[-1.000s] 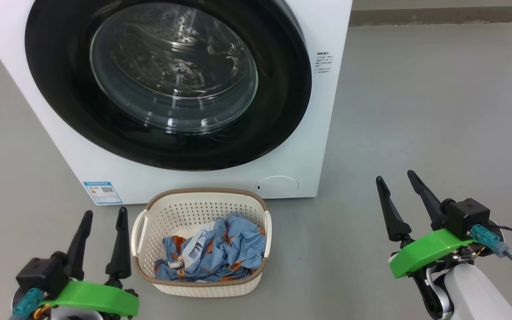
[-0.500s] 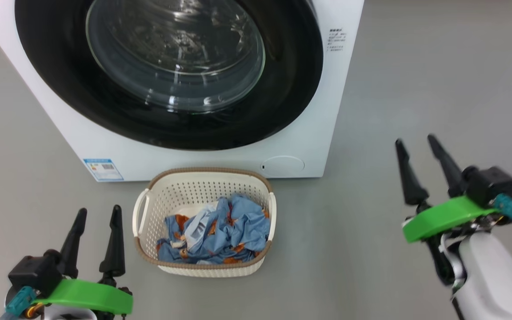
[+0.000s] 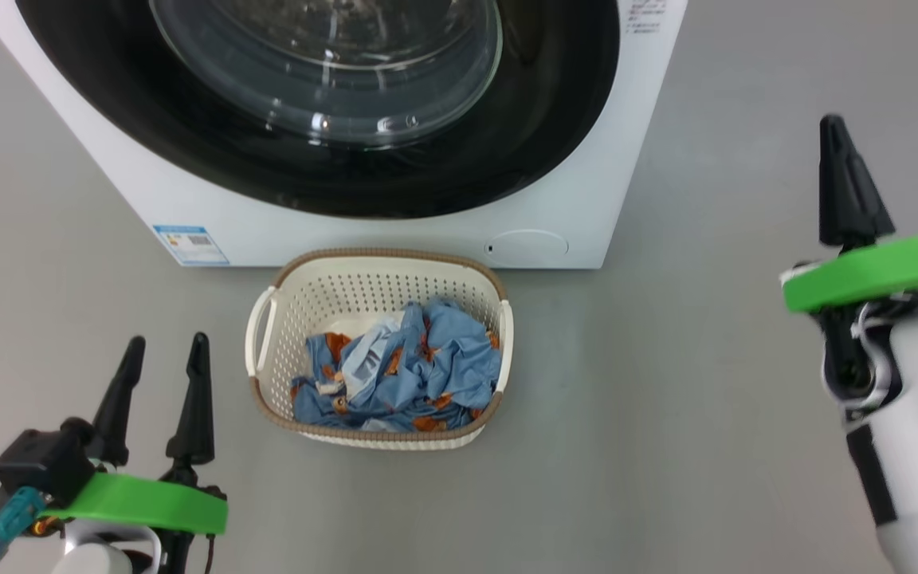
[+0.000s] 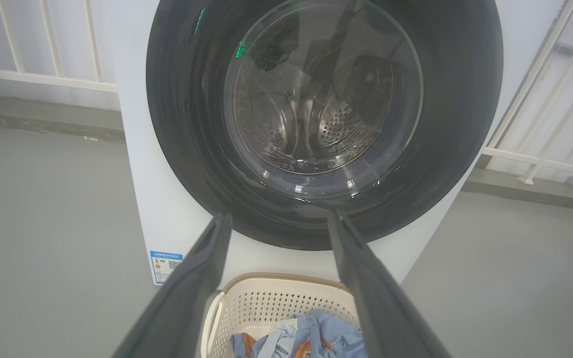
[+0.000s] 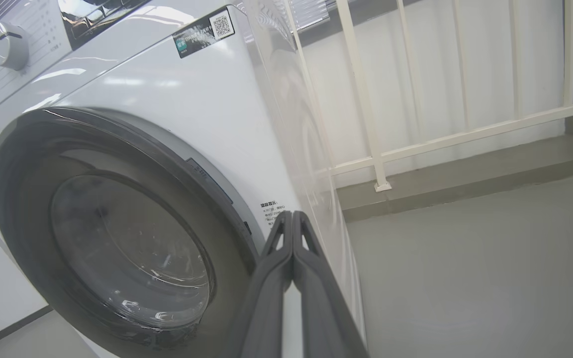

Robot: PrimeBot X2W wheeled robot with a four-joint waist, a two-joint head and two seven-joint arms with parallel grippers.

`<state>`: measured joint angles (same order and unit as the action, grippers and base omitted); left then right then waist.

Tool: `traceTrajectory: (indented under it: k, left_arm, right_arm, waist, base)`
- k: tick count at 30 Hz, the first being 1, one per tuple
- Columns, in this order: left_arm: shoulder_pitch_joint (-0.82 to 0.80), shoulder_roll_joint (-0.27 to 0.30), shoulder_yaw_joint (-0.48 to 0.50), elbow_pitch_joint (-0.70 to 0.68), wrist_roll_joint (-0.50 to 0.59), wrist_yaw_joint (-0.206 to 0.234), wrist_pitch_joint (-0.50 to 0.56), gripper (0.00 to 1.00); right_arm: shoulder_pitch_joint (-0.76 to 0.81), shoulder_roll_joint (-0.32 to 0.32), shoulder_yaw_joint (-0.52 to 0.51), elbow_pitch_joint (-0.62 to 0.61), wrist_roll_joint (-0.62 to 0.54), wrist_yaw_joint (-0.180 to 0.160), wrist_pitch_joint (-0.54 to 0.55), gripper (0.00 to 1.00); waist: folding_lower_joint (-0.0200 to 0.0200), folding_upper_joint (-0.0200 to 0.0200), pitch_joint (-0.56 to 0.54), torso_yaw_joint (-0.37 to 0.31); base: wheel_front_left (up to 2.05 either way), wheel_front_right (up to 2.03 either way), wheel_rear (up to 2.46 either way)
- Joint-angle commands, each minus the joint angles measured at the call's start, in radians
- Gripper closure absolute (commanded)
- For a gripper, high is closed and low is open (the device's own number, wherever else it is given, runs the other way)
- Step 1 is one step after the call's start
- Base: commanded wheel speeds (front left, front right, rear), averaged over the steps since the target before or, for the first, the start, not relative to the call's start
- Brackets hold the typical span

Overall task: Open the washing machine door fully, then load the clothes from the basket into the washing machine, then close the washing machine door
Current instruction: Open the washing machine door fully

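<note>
Grey floor (image 3: 666, 399): basket (image 3: 383, 257) w/ clothes (image 3: 427, 367) lay long axis left-right, just before washing machine (image 3: 395, 235); washing machine door (image 3: 188, 127) faced robot, closed. Left gripper (image 3: 168, 341) spread, empty; right gripper (image 5: 292, 215) clenched, empty.

I see washing machine (image 3: 427, 231) upper centre | basket (image 3: 383, 257) mid-frame, just before it | clothes (image 3: 419, 375) in basket | left gripper (image 3: 168, 341) lower left

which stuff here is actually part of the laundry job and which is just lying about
Job: big white front-loading washing machine; its round glossy black door with glass window; small cream perforated plastic basket; light blue bear-print clothes in it.
Just there: white barred railing; blue energy sticker; round white flap; white control knob.
</note>
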<state>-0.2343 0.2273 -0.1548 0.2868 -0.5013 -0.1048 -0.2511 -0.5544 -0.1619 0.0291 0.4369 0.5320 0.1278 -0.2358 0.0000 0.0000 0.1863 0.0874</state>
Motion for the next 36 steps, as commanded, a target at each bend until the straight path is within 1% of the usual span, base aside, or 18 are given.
traceTrajectory:
  k: [1,3,6,9,11,12,13,17,18,25,30,36]
  left_arm:
    - [-0.044,0.03,0.036,-0.032,-0.007,-0.004,-0.009,0.0]
    - [-0.049,0.03,0.036,-0.037,-0.009,-0.007,-0.01,0.0]
    - [-0.056,0.034,0.035,-0.047,-0.015,-0.012,-0.01,0.0]
    - [-0.063,0.041,0.034,-0.058,-0.022,-0.017,-0.01,0.0]
    - [-0.067,0.042,0.038,-0.064,-0.026,-0.019,-0.01,0.0]
    - [-0.067,0.042,0.038,-0.064,-0.026,-0.019,-0.01,0.0]
    - [-0.07,0.042,0.04,-0.068,-0.029,-0.021,-0.01,0.0]
    - [-0.081,0.035,0.043,-0.072,-0.032,-0.023,-0.011,0.0]
    - [-0.081,0.035,0.043,-0.072,-0.032,-0.023,-0.011,0.0]
    - [-0.105,0.013,0.047,-0.084,-0.036,-0.025,-0.011,0.0]
    - [-0.119,-0.003,0.031,-0.087,-0.046,-0.026,-0.011,0.0]
    - [-0.126,-0.011,0.02,-0.084,-0.058,-0.026,-0.011,0.0]
  right_arm:
    - [-0.044,-0.014,0.022,-0.009,0.028,0.003,0.013,1.0]
    - [-0.086,-0.016,0.024,0.006,0.108,0.003,0.038,1.0]
    - [-0.148,-0.031,0.062,0.012,0.197,0.003,0.072,1.0]
    - [-0.204,-0.066,0.103,0.022,0.285,0.003,0.107,1.0]
    - [-0.241,-0.07,0.111,0.025,0.385,0.003,0.137,1.0]
    - [-0.241,-0.07,0.111,0.025,0.385,0.003,0.137,1.0]
    - [-0.275,-0.084,0.117,0.032,0.473,0.003,0.174,1.0]
    - [-0.338,-0.119,0.122,0.059,0.624,0.003,0.253,1.0]
    - [-0.338,-0.119,0.122,0.059,0.624,0.003,0.253,1.0]
    - [-0.457,-0.154,0.124,0.11,0.808,0.003,0.409,1.0]
    - [-0.527,-0.185,0.116,0.163,0.867,0.003,0.477,1.0]
    - [-0.614,-0.194,0.119,0.235,0.907,0.003,0.553,1.0]
  waist:
    - [0.0,0.0,0.026,0.013]
    - [0.0,0.0,0.043,0.018]
    - [0.0,0.0,0.065,0.026]
    - [0.0,0.0,0.088,0.037]
    - [0.0,0.0,0.101,0.044]
    - [0.0,0.0,0.101,0.044]
    - [0.0,0.0,0.111,0.052]
    - [0.0,0.0,0.131,0.074]
    - [0.0,0.0,0.131,0.074]
    - [0.0,0.0,0.177,0.122]
    - [0.0,0.0,0.203,0.163]
    - [0.0,0.0,0.228,0.193]
  base:
    - [0.0,0.0,0.0]
    - [0.0,0.0,0.0]
    - [0.0,0.0,0.0]
    - [0.0,0.0,0.0]
    - [0.0,0.0,0.0]
    - [0.0,0.0,0.0]
    - [0.0,0.0,0.0]
    - [0.0,0.0,0.0]
    - [0.0,0.0,0.0]
    - [0.0,0.0,0.0]
    - [0.0,0.0,0.0]
    - [0.0,0.0,0.0]
